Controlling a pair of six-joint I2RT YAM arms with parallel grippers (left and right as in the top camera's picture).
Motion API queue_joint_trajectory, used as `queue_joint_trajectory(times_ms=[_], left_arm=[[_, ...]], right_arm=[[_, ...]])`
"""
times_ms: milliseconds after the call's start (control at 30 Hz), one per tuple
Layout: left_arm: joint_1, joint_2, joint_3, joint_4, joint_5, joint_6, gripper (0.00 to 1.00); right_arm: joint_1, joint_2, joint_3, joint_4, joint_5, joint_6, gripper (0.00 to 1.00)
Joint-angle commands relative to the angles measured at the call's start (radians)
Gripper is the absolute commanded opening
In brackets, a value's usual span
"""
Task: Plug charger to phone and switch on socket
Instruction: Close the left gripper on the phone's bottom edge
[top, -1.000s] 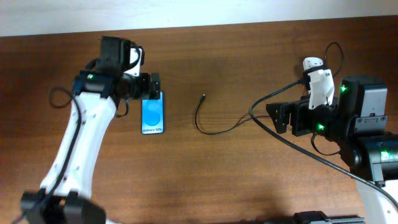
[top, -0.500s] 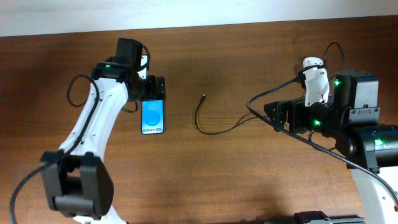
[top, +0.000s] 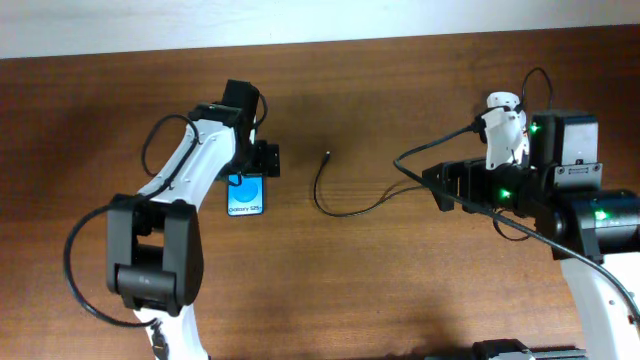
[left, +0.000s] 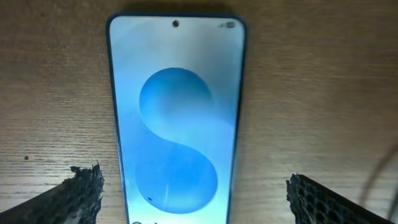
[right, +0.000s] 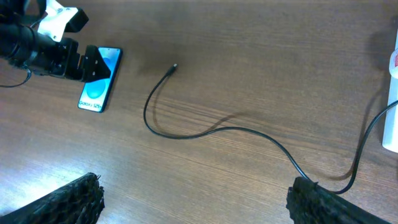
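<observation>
Wooden table (top: 400, 300) carries everything.

Left arm (top: 190, 180) reaches in from 7 o'clock. Left gripper (left: 196, 186) is spread wide and empty, with one finger (left: 81, 193) on each side of the phone, both clear of its long edges. Right arm (top: 560, 200) sits at 3 o'clock. Right gripper (right: 196, 190) is also spread wide and holds nothing.

Socket (right: 392, 118): only a white sliver with a red mark shows, at the 3 o'clock edge of the right wrist view. Overhead it is hidden under the right arm, so switch state can't be told.

Phone (top: 246, 195): lies flat with the screen lit blue, at 9 o'clock from table centre, text end facing 6.

Charger (top: 345, 212): thin black cable curving loose from the socket side toward centre, well apart from the phone. Connector tip (top: 328, 155) lies at the phone's 3 o'clock and points roughly to 1. Nothing is plugged in.

Step in hand, as a judgement: the left gripper comes down around the phone to grasp it.
- Centre the jaws on the body and close on the long edges, not the glass.
- Keep the phone flat and leave the text end free, since the port is likely there.
- The right gripper should take the cable just behind the tip, with little overhang, so the plug doesn't flop.
- Line the plug up with the phone's long axis before pushing.
- Slack looks sufficient, so there is no need to tug at the socket.
</observation>
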Motion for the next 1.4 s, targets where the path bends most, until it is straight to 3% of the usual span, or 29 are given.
queue_joint_trajectory(times_ms=[0,867,1367], left_arm=[[0.001,0.011,0.017,0.0,-0.029,-0.021,0.99],[0.002,0.076,0.004,0.053,-0.028,0.063,0.99],[0.002,0.078,-0.031,0.07,-0.029,0.023,0.99]], right_arm=[[0.007,0.005,0.022,0.0,-0.013,-0.002,0.99],[0.007,0.008,0.022,-0.034,-0.013,-0.002,0.99],[0.007,0.008,0.022,-0.042,-0.013,-0.002,0.99]])
